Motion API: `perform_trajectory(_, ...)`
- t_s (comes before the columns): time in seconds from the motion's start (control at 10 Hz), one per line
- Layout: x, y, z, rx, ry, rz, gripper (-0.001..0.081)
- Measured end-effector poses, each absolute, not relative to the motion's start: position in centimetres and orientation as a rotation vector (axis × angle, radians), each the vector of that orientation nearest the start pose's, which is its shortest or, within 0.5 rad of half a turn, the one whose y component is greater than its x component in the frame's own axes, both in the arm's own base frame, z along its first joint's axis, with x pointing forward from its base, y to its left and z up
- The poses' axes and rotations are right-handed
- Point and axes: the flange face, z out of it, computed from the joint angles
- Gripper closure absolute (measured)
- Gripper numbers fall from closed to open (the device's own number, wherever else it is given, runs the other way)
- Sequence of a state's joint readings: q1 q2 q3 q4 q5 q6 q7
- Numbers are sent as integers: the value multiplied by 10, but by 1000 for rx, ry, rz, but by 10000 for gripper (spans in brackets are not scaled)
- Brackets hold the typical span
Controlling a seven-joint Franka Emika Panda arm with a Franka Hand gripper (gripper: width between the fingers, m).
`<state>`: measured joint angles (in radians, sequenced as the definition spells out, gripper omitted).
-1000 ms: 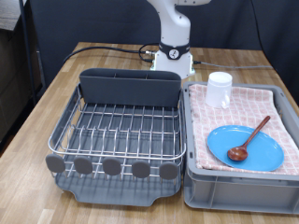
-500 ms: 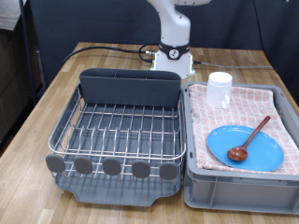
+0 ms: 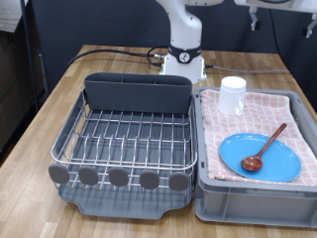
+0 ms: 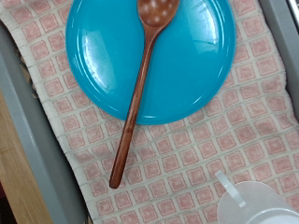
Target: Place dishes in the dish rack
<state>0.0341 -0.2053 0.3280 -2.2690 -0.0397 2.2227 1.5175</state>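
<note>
Nearest in the exterior view, the chrome wire dish rack [image 3: 124, 139] on its dark grey tray sits at the left with nothing in it. To its right, a grey tub [image 3: 260, 191] lined with checkered cloth [image 3: 282, 114] holds a light-blue plate [image 3: 272, 162] with a wooden spoon [image 3: 264, 148] lying across it, bowl on the plate. Farther back stands a white cup [image 3: 232, 95]. My gripper [image 3: 273, 12] hangs high at the top right; its fingers are wide apart

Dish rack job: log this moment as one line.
dish rack: no dishes | plate, spoon, cup: on cloth in tub | gripper: above tub, holds nothing seen
</note>
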Motion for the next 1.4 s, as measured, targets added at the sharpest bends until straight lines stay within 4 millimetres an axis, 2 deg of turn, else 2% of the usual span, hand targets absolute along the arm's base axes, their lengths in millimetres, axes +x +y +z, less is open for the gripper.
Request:
perform_trajectory(0.2,463,192,419,-2646,1600,-289,4)
perform_trajectory(0.3,466,195,408,-2655,1570,-302,4)
perform_trajectory(0.6,468,198,403,-2651,1597,-323,4)
perform_trajectory(0.9,475,216,377,-2601,1687,-385,4)
perform_trajectory(1.4,489,236,333,-2540,1692,-416,4)
